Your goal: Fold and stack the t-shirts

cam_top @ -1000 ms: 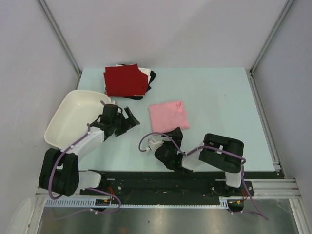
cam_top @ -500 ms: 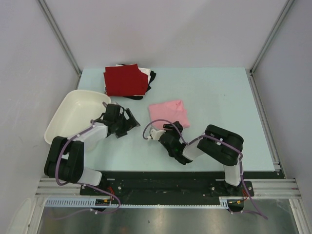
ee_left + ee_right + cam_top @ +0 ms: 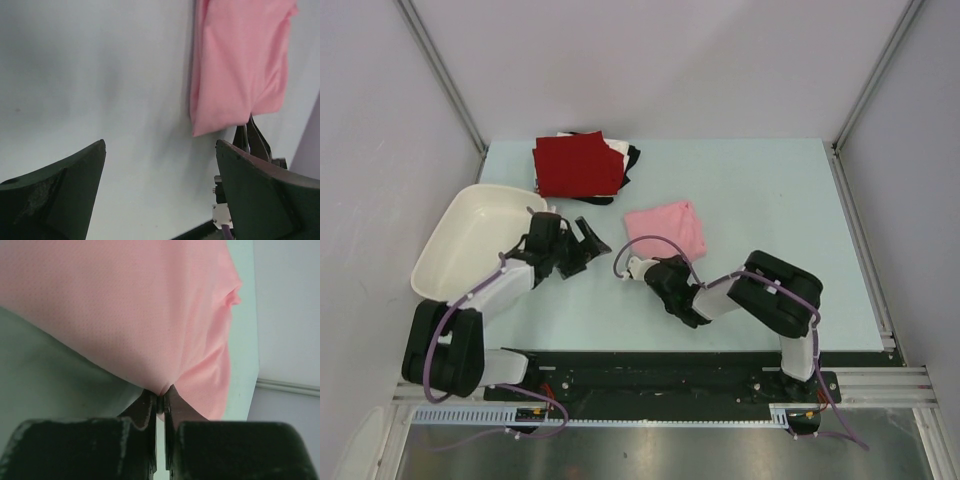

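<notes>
the right gripper [image 3: 160, 396] is clenched on a small pinch of cloth at the near edge of the pink shirt [image 3: 667, 228], which lies folded on the table [image 3: 750, 190]. the bite looks thin. it may hold only the top layer, so a lift could peel the fold open, or the cloth could slip free partway. dragging it instead could bunch the underside.

the left gripper [image 3: 160, 150] hangs just off the pink shirt's left side, jaws spread wide and holding nothing. the stack of folded shirts [image 3: 578, 165], dark red on top, sits beyond the pink shirt and to its left, only a narrow gap apart. the white tub [image 3: 460, 235] is farther left of the pink shirt, past the left gripper. bare table lies between the pink shirt and the stack, though the left gripper sits close beside that path.
</notes>
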`<state>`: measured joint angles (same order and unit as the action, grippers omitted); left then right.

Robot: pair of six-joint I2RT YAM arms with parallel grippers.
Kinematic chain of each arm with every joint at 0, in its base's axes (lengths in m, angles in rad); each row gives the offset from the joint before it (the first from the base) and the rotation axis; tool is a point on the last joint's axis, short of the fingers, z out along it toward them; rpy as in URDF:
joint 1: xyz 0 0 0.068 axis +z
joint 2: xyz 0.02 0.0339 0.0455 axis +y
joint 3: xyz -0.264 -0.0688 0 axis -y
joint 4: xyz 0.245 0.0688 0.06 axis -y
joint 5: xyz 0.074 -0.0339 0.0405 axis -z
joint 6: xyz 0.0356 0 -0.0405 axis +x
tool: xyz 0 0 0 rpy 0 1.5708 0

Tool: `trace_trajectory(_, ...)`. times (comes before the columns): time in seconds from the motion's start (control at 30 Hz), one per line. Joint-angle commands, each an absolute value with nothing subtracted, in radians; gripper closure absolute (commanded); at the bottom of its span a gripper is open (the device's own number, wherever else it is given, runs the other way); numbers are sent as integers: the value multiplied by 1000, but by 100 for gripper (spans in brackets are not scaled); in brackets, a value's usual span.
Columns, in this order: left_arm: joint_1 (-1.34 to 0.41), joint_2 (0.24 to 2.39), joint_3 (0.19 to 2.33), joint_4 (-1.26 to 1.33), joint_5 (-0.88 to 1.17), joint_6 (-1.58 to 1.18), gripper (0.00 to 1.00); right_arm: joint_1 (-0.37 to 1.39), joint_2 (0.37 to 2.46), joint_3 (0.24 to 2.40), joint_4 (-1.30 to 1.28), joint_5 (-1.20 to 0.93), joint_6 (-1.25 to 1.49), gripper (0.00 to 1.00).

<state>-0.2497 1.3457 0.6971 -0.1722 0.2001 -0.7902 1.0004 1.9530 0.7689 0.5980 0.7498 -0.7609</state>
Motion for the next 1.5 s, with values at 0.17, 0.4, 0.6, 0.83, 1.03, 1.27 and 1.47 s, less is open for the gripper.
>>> trace_trajectory(0.17,-296,1181,463,138,448,-1012,0,1068,1712,782,522,759,-779,100)
trace_trajectory(0.4,-376,1284,428,296,452,-1138,0,1086,1657,781,494,779,-798,100)
trace_trajectory(0.6,-405,1397,414,463,469,-1256,0,1088,1634,781,476,782,-790,100)
trace_trajectory(0.83,-430,1471,359,633,416,-1385,0,1097,1631,781,469,785,-778,100)
trace_trajectory(1.03,-431,1570,333,863,406,-1508,0,1109,1615,781,437,788,-755,100)
trace_trajectory(1.27,-446,1733,308,1152,417,-1672,0,1124,1609,770,422,793,-733,100)
trace_trajectory(1.47,-457,1870,340,1331,411,-1756,0,1147,1603,761,425,804,-726,100)
